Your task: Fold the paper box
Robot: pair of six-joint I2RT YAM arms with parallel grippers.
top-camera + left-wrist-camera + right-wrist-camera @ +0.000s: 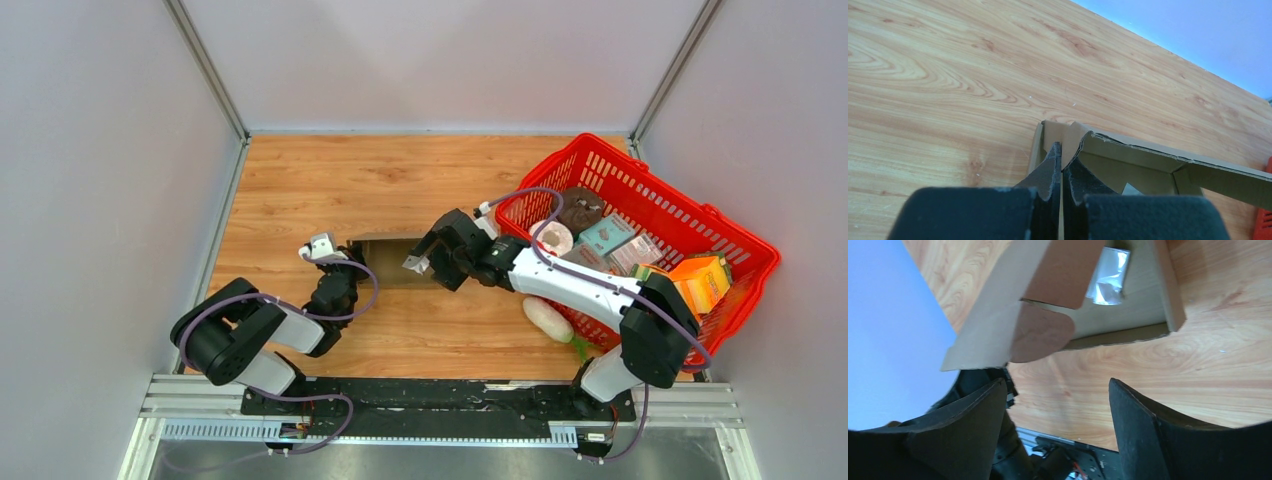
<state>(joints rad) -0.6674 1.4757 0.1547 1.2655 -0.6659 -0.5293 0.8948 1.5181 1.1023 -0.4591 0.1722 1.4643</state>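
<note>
The paper box (392, 250) is a shallow brown cardboard tray on the wooden table, between my two grippers. Its lid flap (993, 320) stands raised. My left gripper (350, 264) is at the box's left end. In the left wrist view it (1062, 150) is shut on the raised lid's small end flap, with the box's inside (1148, 165) just beyond. My right gripper (420, 262) hovers at the box's right end. Its jaws (1057, 385) are open with nothing between them, and the box lies past the fingertips. A small white packet (1108, 275) lies inside the box.
A red plastic basket (650, 195) full of groceries stands at the right, tilted against the wall. A white oblong item (548, 318) lies on the table by the right arm. Grey walls close in the table on three sides.
</note>
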